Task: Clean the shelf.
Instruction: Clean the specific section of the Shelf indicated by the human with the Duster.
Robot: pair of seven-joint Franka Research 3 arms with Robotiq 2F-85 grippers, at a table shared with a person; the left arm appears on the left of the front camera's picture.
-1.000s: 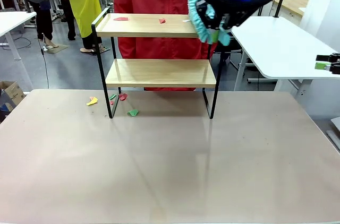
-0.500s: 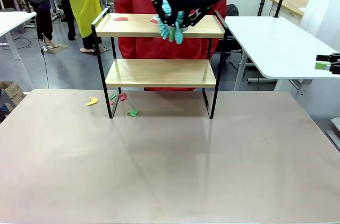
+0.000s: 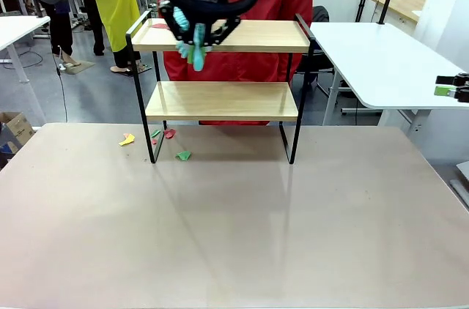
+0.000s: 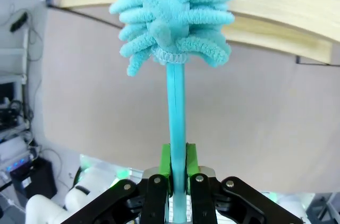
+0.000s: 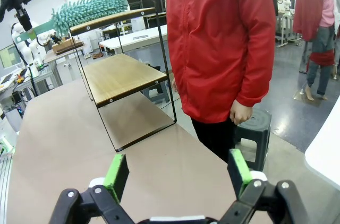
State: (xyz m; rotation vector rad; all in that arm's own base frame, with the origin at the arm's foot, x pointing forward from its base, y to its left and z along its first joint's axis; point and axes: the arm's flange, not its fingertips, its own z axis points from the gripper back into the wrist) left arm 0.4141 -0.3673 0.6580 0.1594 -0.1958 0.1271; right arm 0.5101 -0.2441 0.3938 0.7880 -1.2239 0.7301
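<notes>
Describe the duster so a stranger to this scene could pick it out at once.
Find the two-tier wooden shelf on the table. At its top board's front left, the left gripper holds the duster. Its shaggy turquoise head on a thin handle sets it apart from the flat coloured scraps below.
</notes>
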